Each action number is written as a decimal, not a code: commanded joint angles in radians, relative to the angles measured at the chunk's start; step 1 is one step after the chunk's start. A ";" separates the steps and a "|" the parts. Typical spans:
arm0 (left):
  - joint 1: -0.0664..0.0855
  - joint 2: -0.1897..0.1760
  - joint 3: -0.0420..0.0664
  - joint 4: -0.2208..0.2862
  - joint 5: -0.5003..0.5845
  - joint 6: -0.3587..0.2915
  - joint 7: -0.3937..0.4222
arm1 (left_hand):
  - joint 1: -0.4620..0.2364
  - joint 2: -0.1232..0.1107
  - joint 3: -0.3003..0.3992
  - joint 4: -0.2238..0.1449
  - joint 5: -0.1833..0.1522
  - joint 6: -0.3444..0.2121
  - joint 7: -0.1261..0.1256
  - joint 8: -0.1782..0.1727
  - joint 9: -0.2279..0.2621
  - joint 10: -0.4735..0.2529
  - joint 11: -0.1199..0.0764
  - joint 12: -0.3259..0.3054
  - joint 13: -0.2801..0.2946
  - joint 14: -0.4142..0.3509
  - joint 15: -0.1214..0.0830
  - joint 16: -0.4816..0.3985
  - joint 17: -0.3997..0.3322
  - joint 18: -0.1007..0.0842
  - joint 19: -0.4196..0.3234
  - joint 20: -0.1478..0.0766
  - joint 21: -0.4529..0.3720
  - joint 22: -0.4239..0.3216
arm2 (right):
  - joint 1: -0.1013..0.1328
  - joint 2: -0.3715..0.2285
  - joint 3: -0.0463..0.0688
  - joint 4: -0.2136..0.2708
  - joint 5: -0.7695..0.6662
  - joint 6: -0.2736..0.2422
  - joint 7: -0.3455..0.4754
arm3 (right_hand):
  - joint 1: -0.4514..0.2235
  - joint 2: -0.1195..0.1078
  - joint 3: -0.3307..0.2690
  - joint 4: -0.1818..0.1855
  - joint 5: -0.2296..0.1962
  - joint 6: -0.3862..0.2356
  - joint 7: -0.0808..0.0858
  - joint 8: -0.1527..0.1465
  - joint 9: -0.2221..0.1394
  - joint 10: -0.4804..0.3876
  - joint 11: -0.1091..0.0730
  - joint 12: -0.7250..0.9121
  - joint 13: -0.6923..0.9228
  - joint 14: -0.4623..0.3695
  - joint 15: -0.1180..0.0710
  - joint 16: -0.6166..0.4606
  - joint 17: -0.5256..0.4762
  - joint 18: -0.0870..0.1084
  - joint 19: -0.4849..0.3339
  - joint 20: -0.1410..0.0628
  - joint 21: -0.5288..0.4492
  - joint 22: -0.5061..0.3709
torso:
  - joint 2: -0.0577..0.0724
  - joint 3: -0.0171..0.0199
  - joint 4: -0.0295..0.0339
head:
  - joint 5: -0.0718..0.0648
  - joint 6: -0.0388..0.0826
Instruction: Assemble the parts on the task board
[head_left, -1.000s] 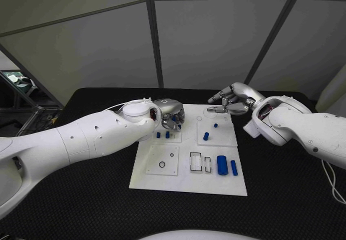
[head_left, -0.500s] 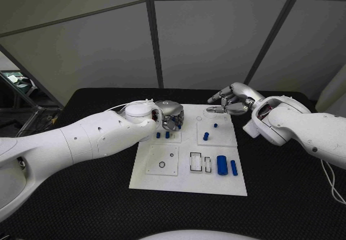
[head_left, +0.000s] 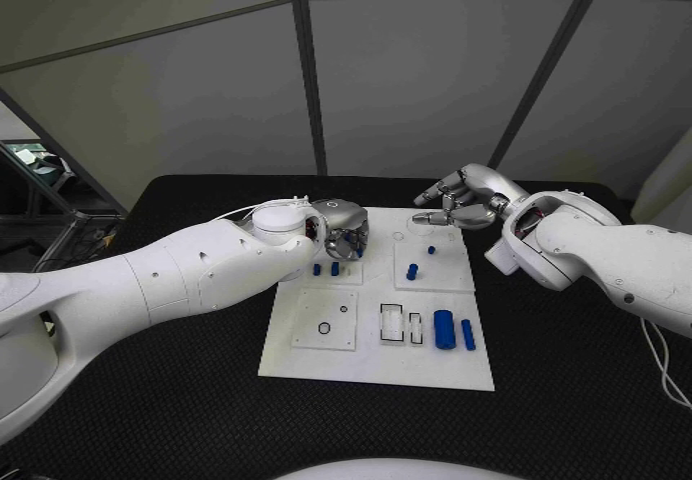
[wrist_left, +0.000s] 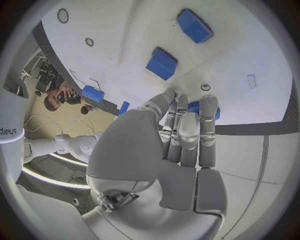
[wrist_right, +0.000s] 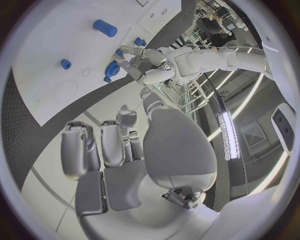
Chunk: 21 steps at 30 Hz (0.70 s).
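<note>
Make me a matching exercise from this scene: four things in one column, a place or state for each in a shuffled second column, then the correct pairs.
Things
1. left hand
2. right hand
3. two large blue cylinders
4. task board

Places or states
A. white plate lying in the middle of the black table
B. lying side by side near the board's near right corner
C. over the board's far left part, fingers pointing down
D. fingers curled, beside the board's far right corner

Pairs: 1-C, 2-D, 3-B, 4-A
</note>
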 joint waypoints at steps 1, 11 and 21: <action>-0.003 0.000 -0.001 0.002 -0.005 -0.001 0.028 | -0.008 0.007 0.008 -0.001 -0.005 0.015 -0.003 0.007 0.002 0.015 -0.002 0.005 0.000 0.010 -0.001 0.012 0.009 -0.029 0.012 0.000 0.017 0.018 | 0.002 0.001 0.001 0.001 -0.002 0.002 0.007 | -0.007 0.004 -0.001 -0.001 0.005 0.007 0.003 -0.003 -0.001 0.008 0.000 0.002 0.000 0.032 -0.006 -0.002 0.001 0.015 0.001 -0.009 -0.004 0.075 | -0.001 -0.0002 0.0008 | 0.000 -0.001; -0.008 -0.013 -0.001 0.013 0.019 -0.043 0.044 | -0.017 0.010 0.014 -0.004 -0.006 0.028 -0.005 0.010 0.002 0.026 -0.006 0.006 0.000 0.019 -0.005 0.030 0.022 -0.033 0.026 -0.004 0.041 0.043 | 0.002 0.000 0.001 0.001 -0.002 0.002 0.008 | -0.007 0.004 -0.001 -0.001 0.005 0.007 0.003 -0.003 -0.001 0.008 0.000 0.002 0.000 0.032 -0.006 -0.002 0.001 0.015 0.001 -0.009 -0.004 0.075 | -0.001 -0.0001 0.0009 | 0.003 0.002; -0.010 -0.045 0.019 0.047 0.038 -0.098 0.049 | -0.021 0.012 0.017 -0.006 -0.006 0.033 -0.006 0.010 0.002 0.030 -0.007 0.005 0.000 0.024 -0.007 0.039 0.029 -0.037 0.040 -0.005 0.060 0.063 | 0.002 -0.002 0.001 -0.002 -0.002 0.001 0.009 | -0.007 0.006 -0.001 -0.001 0.005 0.008 0.003 -0.003 -0.001 0.009 0.000 0.004 0.002 0.032 -0.006 -0.002 0.001 0.015 0.001 -0.009 -0.004 0.075 | -0.002 -0.0005 0.0019 | 0.004 0.011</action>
